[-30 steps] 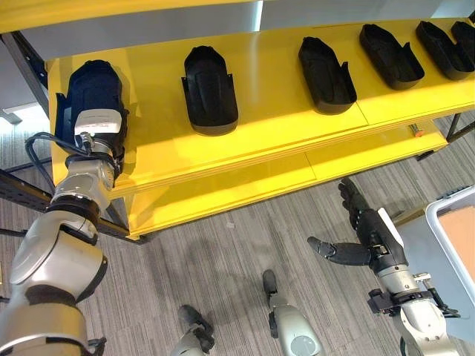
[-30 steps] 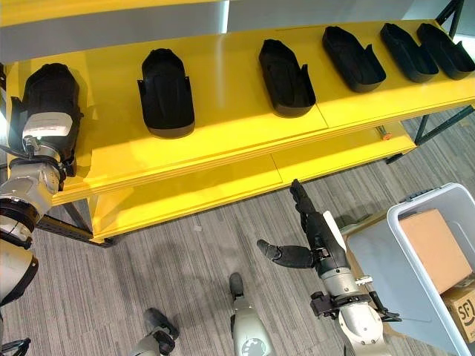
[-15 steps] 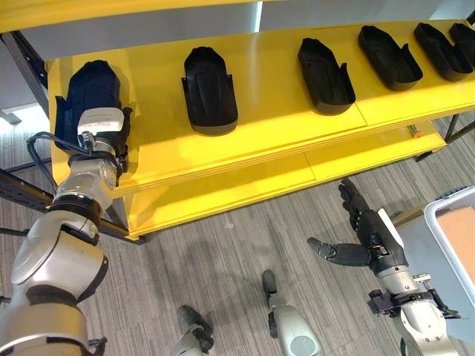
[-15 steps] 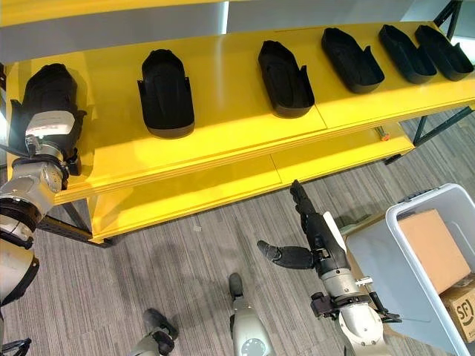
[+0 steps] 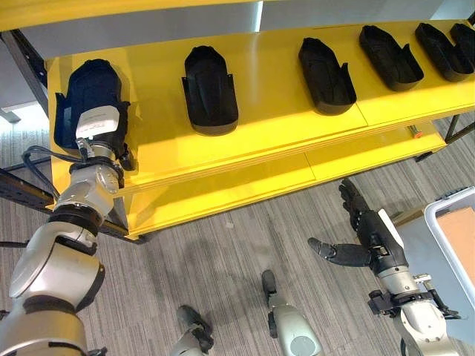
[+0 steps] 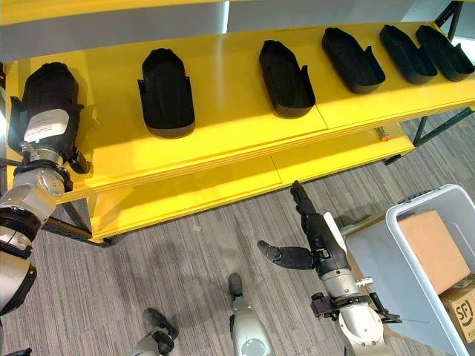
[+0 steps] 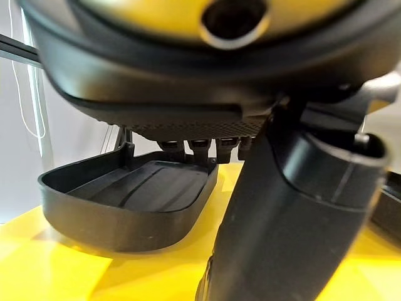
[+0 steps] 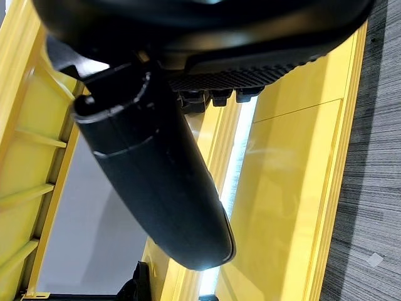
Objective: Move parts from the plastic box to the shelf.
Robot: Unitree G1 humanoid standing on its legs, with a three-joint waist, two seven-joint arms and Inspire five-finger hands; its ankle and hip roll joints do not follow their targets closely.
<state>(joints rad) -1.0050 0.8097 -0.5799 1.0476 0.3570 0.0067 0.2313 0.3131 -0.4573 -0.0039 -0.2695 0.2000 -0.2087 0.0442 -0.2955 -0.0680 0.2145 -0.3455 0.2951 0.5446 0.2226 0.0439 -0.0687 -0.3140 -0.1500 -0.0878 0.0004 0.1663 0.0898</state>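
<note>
The left robot hand (image 5: pixel 94 126) is held open just over a black moulded plastic tray part (image 5: pixel 90 87) at the yellow shelf's (image 5: pixel 274 111) left end, extending the spaced row; the right robot hand (image 5: pixel 365 236) hangs open, empty, by the grey plastic box (image 6: pixel 415 293).

The yellow shelf (image 6: pixel 223 141) carries a row of black parts (image 6: pixel 166 93) lying apart.

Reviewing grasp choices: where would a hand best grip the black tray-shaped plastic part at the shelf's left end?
Probably the raised side walls of the black tray-shaped plastic part, near its front end, approached from the yellow shelf front. It lies open side up; the left hand hovers open over it.
</note>
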